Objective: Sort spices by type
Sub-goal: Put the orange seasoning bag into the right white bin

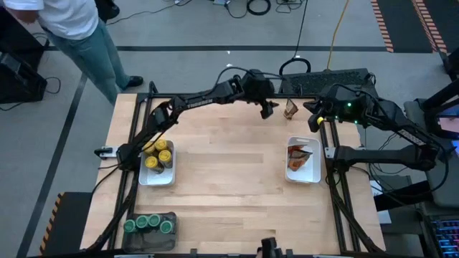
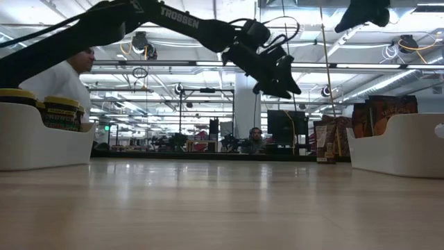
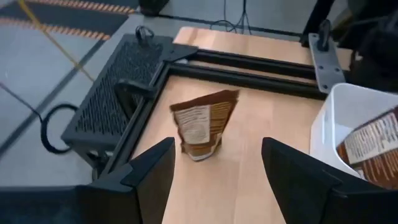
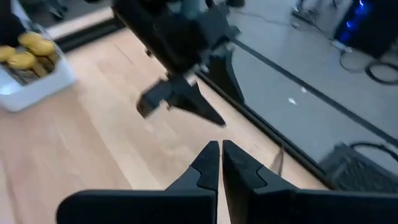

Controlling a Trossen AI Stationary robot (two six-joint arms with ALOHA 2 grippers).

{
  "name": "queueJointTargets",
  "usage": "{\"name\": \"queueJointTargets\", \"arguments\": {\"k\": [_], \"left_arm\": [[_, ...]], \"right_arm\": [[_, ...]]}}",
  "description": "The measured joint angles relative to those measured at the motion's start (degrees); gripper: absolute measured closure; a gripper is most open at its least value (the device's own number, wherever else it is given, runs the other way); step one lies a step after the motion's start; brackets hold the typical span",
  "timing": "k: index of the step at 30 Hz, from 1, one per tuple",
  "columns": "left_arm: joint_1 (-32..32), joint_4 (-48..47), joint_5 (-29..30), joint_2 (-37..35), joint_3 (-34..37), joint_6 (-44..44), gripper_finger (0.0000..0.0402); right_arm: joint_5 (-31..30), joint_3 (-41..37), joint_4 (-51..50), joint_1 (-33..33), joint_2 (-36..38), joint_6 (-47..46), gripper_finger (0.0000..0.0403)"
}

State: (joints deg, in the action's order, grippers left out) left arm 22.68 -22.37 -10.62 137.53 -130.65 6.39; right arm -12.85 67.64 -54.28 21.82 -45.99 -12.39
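A brown-orange packet (image 3: 202, 123) stands upright on its bottom edge on the wooden table, close to the far edge (image 1: 290, 109). My left gripper (image 3: 217, 149) hovers open above the table just left of it (image 1: 267, 109), with the packet a little ahead of the fingers and untouched. My right gripper (image 4: 221, 155) is shut and empty, raised near the table's far right (image 1: 315, 120). Yellow-lidded jars (image 1: 158, 154) sit in the left white tray (image 1: 156, 179). More packets (image 1: 300, 158) lie in the right white tray (image 1: 315, 175). Green-lidded jars (image 1: 149, 223) fill the dark grey tray (image 1: 172, 233).
Black frame rails (image 3: 249, 65) run along the table's far edge behind the packet, with a perforated black box (image 3: 118, 93) beside them. A person (image 1: 79, 29) stands beyond the far left corner. Bare wood (image 1: 229, 165) lies between the two white trays.
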Motion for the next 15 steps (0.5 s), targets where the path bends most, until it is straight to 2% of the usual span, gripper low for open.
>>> {"name": "queueJointTargets", "arguments": {"k": [8, 13, 15], "left_arm": [[2.1, 2.3, -6.0, -1.6, 0.0, -4.5, 0.0167], [2.8, -2.4, -6.1, -5.1, -0.1, -3.6, 0.0198], [3.1, -7.3, -6.1, -6.5, 0.0, -2.2, 0.021]], "right_arm": [[-1.1, 0.0, -3.0, 3.4, -4.7, -0.9, 0.0403], [-0.5, 0.0, -3.0, 8.3, -9.4, 3.9, 0.0403], [-0.4, 0.0, -3.0, 10.3, -11.3, 6.1, 0.0403]]}}
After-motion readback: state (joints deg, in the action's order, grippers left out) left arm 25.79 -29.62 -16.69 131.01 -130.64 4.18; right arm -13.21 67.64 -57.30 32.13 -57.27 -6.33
